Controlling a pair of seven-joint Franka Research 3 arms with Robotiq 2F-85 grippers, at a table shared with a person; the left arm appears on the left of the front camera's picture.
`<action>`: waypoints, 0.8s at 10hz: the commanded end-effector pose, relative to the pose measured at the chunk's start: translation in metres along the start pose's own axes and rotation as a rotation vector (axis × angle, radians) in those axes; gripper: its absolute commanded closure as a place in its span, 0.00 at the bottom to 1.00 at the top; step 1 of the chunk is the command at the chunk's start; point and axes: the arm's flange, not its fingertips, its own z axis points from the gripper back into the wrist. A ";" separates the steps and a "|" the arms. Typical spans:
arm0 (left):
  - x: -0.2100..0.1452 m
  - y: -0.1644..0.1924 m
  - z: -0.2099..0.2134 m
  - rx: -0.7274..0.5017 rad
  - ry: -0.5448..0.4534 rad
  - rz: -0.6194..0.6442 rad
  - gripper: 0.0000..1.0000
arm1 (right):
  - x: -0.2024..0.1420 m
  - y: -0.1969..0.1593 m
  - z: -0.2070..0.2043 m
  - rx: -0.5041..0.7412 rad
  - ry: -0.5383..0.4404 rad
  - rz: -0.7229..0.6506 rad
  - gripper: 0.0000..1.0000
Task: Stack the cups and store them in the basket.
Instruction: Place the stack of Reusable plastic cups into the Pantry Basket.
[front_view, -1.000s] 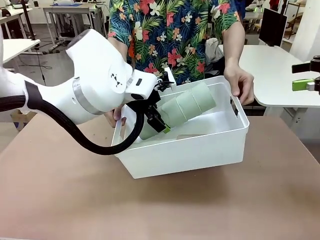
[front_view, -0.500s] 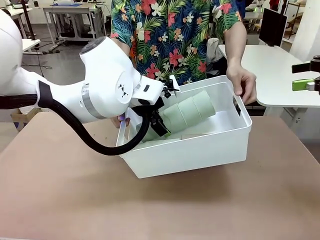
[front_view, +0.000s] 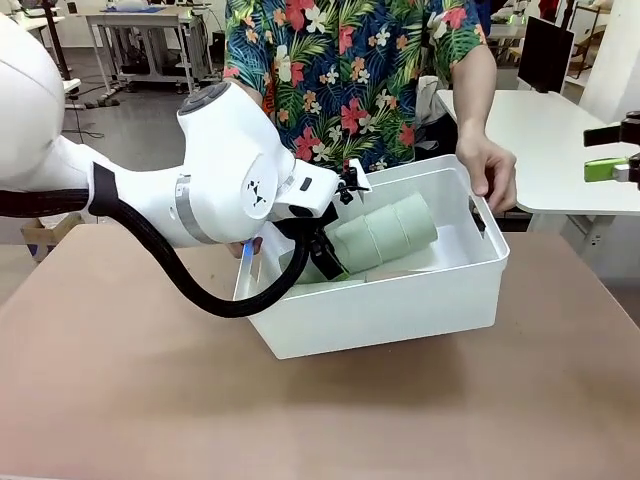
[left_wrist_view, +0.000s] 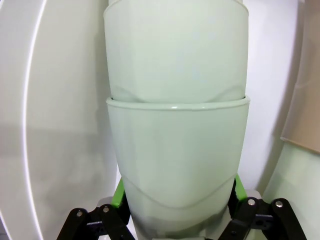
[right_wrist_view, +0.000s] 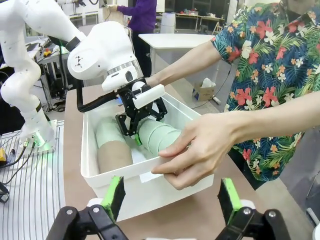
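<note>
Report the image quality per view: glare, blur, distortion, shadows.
Front view: even room light, sharp, soft shadow under the tilted basket. Left wrist view: the stack of mint cups sits very close and bulges with wide-angle distortion; a small glint on one rim. Right wrist view: the person's hand on the basket rim looms large; the right gripper fingers at the bottom edge are slightly soft.

bright, even overhead light is washing all three views; a soft shadow is lying under the basket (front_view: 400, 310), straight lines are bending at wrist-view edges, and the nearest cups (left_wrist_view: 177, 165) are blurring slightly.
</note>
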 end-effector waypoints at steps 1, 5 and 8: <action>0.008 0.003 0.005 0.016 -0.011 0.008 0.00 | 0.000 -0.002 -0.003 -0.002 -0.027 0.017 0.00; 0.010 -0.001 0.034 -0.033 -0.055 0.021 0.00 | 0.000 -0.002 -0.003 -0.002 -0.027 0.017 0.00; 0.004 -0.001 0.089 -0.125 -0.144 0.052 0.00 | 0.000 -0.002 -0.003 -0.002 -0.027 0.017 0.00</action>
